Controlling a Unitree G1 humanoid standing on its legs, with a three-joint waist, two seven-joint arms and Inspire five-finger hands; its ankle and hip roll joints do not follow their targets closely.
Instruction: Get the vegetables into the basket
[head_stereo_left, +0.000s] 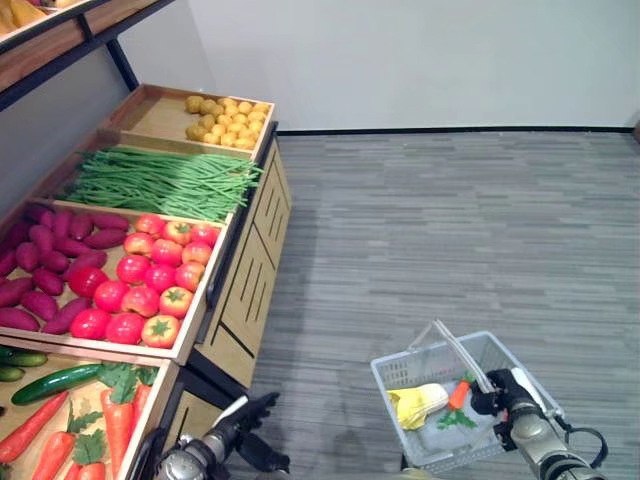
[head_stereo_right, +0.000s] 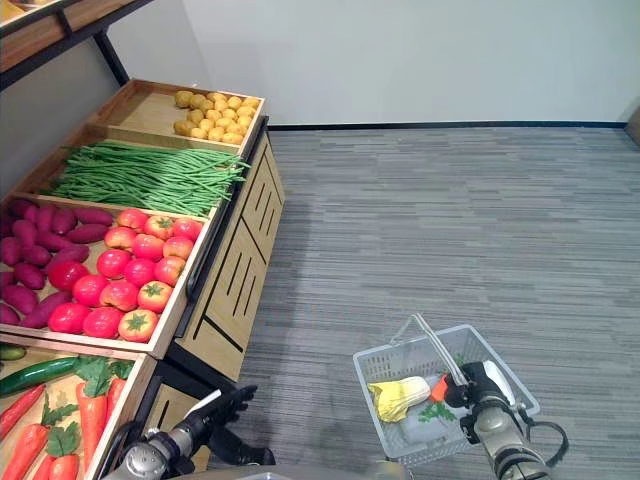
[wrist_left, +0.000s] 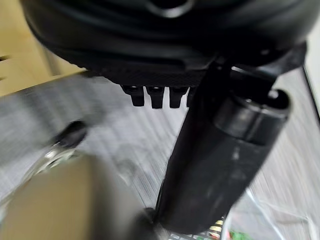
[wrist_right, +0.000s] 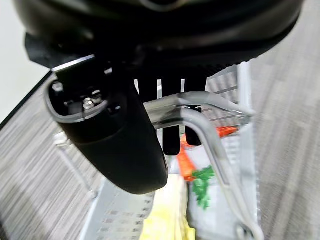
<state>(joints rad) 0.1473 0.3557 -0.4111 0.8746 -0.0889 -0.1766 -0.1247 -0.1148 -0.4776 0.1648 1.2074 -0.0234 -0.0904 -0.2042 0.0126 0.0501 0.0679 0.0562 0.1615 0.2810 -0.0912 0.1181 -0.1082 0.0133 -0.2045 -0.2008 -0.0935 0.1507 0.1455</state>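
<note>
Grey striped floor spreads wide and open to the robot's right of the wooden produce stand, running back to a white wall. Nearest, the left hand hangs low beside the stand's front corner, fingers straight and holding nothing. The right hand has its fingers hooked around the wire handle of the grey plastic basket, which hangs clear of the stand and carries a napa cabbage and a carrot with green top.

Risks, as I judge them: the basket could tilt or swing on that one-handed hold and spill its load, and the left arm sits close enough to the stand's edge to clip it when reaching up.

Farther back, still on the stand: carrots, cucumbers, tomatoes, purple sweet potatoes, green beans, and potatoes.
</note>
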